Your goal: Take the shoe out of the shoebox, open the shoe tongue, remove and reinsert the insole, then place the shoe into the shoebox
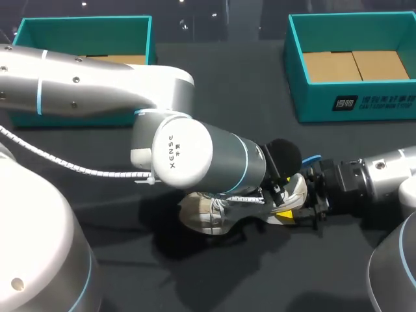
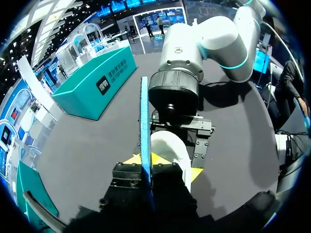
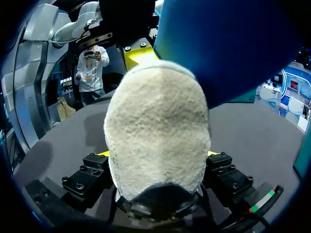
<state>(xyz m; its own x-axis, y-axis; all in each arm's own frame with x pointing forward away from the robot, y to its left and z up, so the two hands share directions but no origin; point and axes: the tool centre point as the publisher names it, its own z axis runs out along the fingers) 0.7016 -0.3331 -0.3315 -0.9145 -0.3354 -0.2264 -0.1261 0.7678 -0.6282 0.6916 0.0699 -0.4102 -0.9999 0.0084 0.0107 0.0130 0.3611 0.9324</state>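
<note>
A white shoe point(image 1: 209, 212) stands on its sole at the middle of the table, mostly under my left arm. My right gripper point(image 1: 307, 203) comes in from the right and is shut on the shoe's fuzzy white heel point(image 3: 158, 121), one finger on each side. In the left wrist view a blue insole point(image 2: 144, 121) stands on edge, with my left gripper point(image 2: 147, 166) shut on its near end just above the heel point(image 2: 167, 145). From the right wrist the insole point(image 3: 228, 43) shows as a broad blue sheet over the heel.
Two open teal boxes with brown cardboard bottoms stand at the table's back, one at the left point(image 1: 84, 29) and one at the right point(image 1: 354, 101). Dark cloth point(image 1: 247, 91) covers the table between them and in front of the shoe.
</note>
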